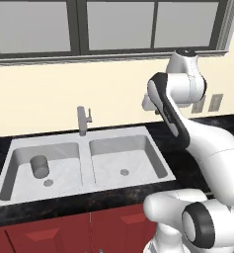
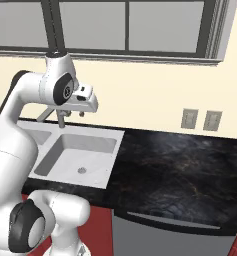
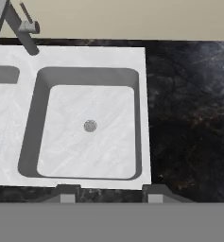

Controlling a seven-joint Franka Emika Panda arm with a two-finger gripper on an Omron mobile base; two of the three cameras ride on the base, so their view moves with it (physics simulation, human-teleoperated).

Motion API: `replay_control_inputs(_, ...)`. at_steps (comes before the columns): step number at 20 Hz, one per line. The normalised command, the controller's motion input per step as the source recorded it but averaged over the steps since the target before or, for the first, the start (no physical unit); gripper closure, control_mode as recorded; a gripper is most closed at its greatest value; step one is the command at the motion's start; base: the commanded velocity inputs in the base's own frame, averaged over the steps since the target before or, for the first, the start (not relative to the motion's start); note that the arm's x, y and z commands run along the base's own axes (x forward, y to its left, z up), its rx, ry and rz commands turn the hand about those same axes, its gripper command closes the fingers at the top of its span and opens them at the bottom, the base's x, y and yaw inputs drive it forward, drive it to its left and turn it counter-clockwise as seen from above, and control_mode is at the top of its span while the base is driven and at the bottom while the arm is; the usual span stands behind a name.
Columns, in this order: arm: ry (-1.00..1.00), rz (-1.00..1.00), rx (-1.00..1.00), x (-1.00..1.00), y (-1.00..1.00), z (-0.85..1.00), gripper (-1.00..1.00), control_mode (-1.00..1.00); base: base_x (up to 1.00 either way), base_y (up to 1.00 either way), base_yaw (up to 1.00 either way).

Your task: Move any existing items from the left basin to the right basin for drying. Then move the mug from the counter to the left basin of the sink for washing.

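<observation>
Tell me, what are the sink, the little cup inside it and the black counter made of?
The sink looks like brushed steel: pale grey with soft streaks, though this is a rendered scene. The cup in the left basin seems dull grey metal or plastic; its plain matte surface leaves that open. The counter looks like polished black stone, glossy with faint pale veins.

1. We see a light-grey steel sink basin (image 2: pixel 80 157) with a round drain, set in the glossy black stone counter (image 2: pixel 180 175).
2. Our gripper (image 2: pixel 71 116) hangs above the basin.
</observation>
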Motion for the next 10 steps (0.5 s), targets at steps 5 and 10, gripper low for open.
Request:
replay_control_inputs(5,0.00,0.00,0.00,0.00,0.00,0.00,-1.00,1.00,0.00,0.00,0.00)
replay_control_inputs(10,0.00,0.00,0.00,0.00,0.00,0.00,-1.00,1.00,0.05,0.00,0.00)
